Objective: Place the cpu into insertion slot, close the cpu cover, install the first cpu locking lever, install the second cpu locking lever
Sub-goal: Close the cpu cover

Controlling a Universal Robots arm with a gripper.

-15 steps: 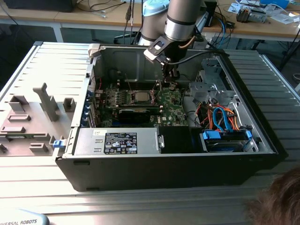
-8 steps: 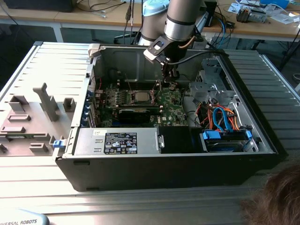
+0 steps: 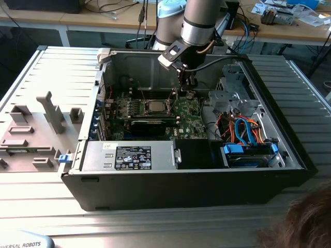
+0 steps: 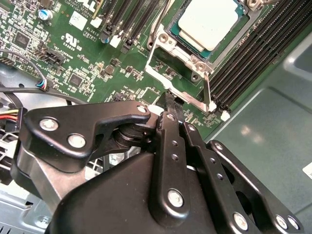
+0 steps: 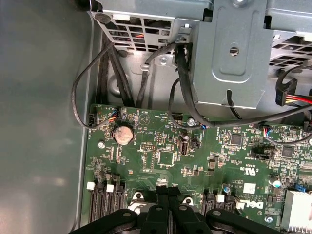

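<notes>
Currently the tool has its fingers drawn together, with the tip at the hooked end of a locking lever just beside the socket. The cpu, a flat square with a matte silver-grey top, sits in the socket, framed by the thin stamped-metal cpu cover. Risk: the lever is a slim, smooth sprung wire. If the tip slips, the lever may spring free, or the tip may strike small components on the green motherboard.
</notes>
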